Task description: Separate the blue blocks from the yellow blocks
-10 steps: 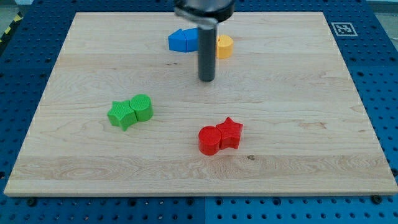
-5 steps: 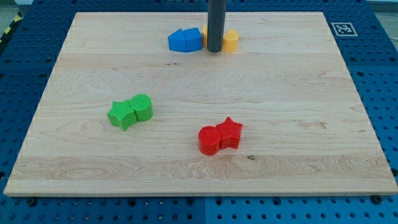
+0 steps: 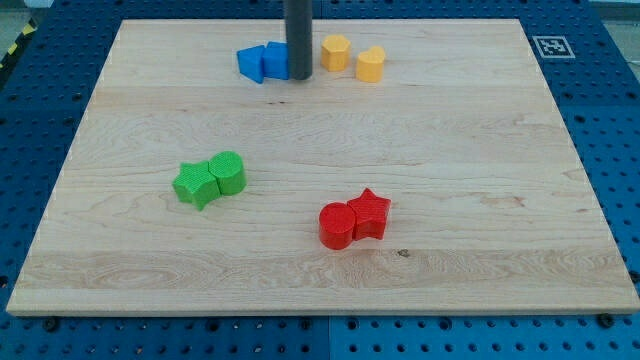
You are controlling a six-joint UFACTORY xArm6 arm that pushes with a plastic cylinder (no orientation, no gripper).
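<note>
Your table (image 3: 480, 180) carries three groups, and the one at the view's top matters. The blue blocks (image 3: 262, 62), two touching, sit just left of my tip (image 3: 299, 76), which rests against their right side; there is no hand here, only the rod. The yellow blocks (image 3: 354, 57) lie near, to the tip's right. Push leftward through the blue pair's centre, so neither block slips off sideways.
</note>
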